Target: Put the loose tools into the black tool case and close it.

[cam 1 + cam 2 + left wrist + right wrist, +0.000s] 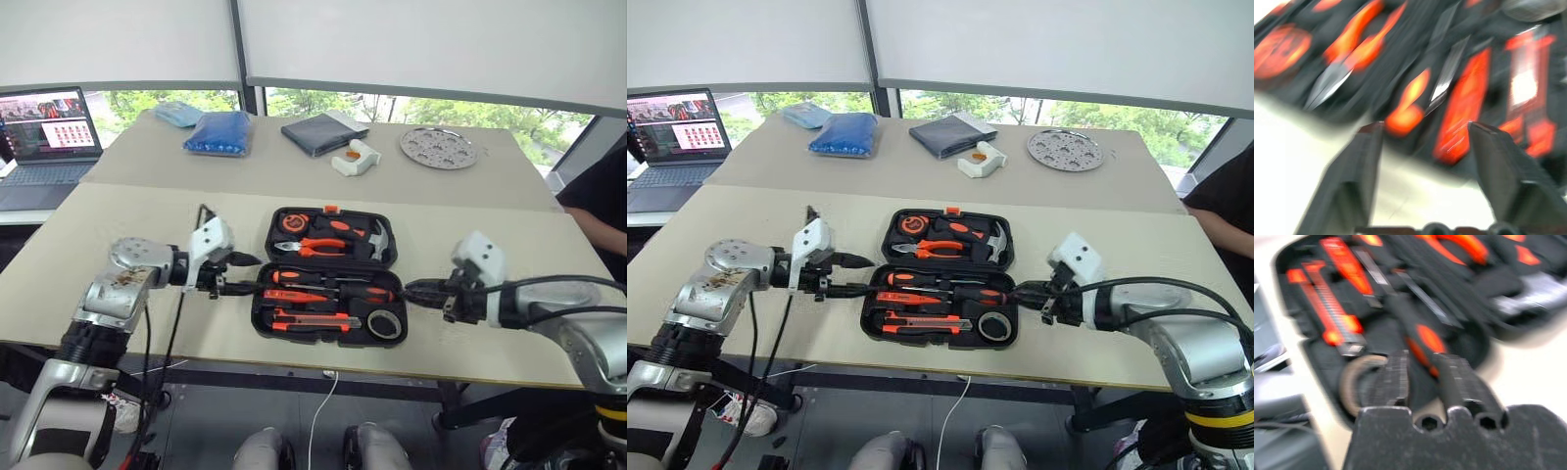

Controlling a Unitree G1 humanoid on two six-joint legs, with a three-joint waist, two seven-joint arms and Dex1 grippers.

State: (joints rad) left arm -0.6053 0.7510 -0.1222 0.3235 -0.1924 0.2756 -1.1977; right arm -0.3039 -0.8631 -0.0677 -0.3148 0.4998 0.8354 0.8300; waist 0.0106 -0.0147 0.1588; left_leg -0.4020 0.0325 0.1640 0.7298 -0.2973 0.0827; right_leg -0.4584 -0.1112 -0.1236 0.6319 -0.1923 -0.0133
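Lying open mid-table: black tool case (pixel 329 275), screwdrivers (pixel 328 286), utility knife (pixel 309 320) and tape roll (pixel 384 324) slotted in near half. Flanking it, left gripper (pixel 242 275) partly spread, empty; right gripper (pixel 411 291) pinched closed, holding nothing.

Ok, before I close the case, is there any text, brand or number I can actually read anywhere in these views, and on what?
No text can be read.
Laptop screen: a page of small pictures and lines, too small to read.
Utility knife in the black tool case: markings blurred, unreadable.
Tape measure in the case: no legible label.
Blue packet: no readable print.
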